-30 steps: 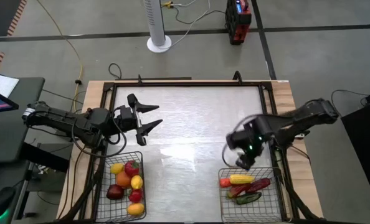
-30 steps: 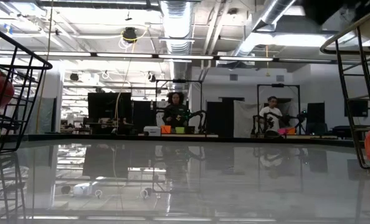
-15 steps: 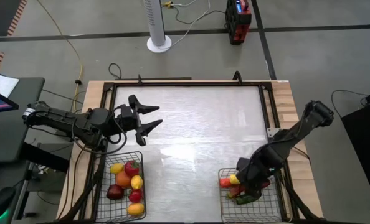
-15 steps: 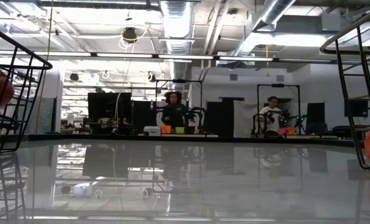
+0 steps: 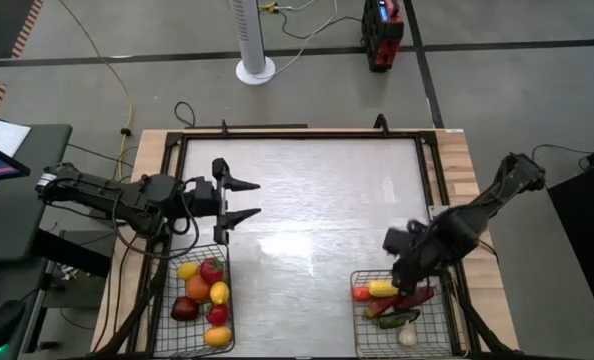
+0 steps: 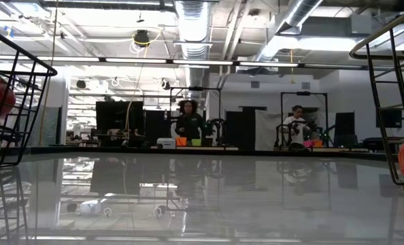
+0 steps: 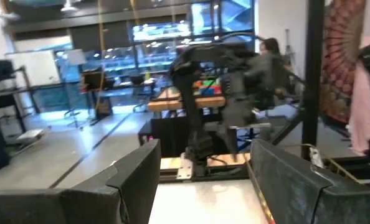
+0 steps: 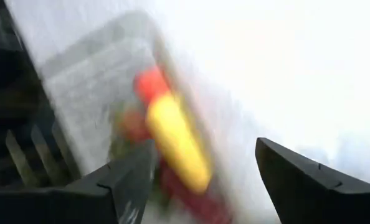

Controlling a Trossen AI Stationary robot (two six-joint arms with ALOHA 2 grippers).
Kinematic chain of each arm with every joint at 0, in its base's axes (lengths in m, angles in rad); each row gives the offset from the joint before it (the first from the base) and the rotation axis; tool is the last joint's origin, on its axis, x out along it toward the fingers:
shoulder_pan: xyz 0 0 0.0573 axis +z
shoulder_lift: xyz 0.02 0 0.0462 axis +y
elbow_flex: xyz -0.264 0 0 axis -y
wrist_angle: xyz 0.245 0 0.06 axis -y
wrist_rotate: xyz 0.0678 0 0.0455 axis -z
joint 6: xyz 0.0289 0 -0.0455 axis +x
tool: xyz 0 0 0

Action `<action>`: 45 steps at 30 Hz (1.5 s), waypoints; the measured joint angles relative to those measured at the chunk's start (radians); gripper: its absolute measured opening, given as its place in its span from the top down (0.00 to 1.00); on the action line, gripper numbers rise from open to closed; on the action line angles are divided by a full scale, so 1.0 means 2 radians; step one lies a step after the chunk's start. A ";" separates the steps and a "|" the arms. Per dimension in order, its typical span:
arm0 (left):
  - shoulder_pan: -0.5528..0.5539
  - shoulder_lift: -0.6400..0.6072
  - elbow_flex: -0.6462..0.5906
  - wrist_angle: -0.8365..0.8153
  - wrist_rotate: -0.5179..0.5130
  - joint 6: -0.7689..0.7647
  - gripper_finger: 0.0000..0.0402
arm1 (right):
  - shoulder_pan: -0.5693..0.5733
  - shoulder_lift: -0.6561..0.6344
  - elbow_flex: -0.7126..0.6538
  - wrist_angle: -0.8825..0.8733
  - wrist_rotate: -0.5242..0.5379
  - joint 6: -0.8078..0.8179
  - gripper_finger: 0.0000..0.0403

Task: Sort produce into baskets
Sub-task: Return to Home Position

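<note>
Left gripper (image 5: 256, 198) hangs over the bench (image 5: 317, 180) at left-centre of the high view, just above the lower-left basket (image 5: 228, 320) in frame. Fingers are spread with nothing between them, so released. My read: it is parked clear of the work, not acting.

Right gripper (image 5: 398, 244) is at lower right of the high view, over the upper rim of the lower-right basket (image 5: 439, 325). The right wrist view shows its two fingers wide apart and empty, aimed down at a yellow elongated piece (image 8: 179, 149) beside a red-orange one (image 8: 151, 84). Released too. Likely the drop is over and only the pull-back to rest remains.

Produce (image 5: 199, 288): all of it that I can see is in the baskets. The lower-left basket holds round pieces in yellow, red, orange and dark red. The lower-right basket holds long ones in yellow, red and green. It also holds a whitish garlic (image 5: 407, 337) near the bottom edge, apart from the pile. The split reads as fruit versus vegetables, which is a guess.

No loose piece shows on the bench. The low view shows basket walls with produce behind them at the frame edges. The right gripper is close to the rim wire, so it could snag on the way up.
</note>
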 joint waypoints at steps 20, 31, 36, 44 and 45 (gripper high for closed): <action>0.048 0.045 -0.083 0.151 -0.053 -0.021 0.43 | -0.083 -0.340 -0.376 0.489 0.093 -0.368 0.29; 0.043 -0.025 -0.187 0.163 -0.123 -0.079 0.43 | -0.111 -0.537 -0.459 0.524 0.079 -0.474 0.29; 0.043 -0.079 -0.215 0.159 -0.123 -0.070 0.43 | -0.115 -0.612 -0.458 0.490 0.077 -0.482 0.29; 0.042 -0.199 -0.279 0.137 -0.122 -0.071 0.43 | -0.115 -0.622 -0.466 0.491 0.091 -0.485 0.29; 0.042 -0.212 -0.288 0.136 -0.118 -0.071 0.43 | -0.115 -0.625 -0.472 0.493 0.092 -0.487 0.29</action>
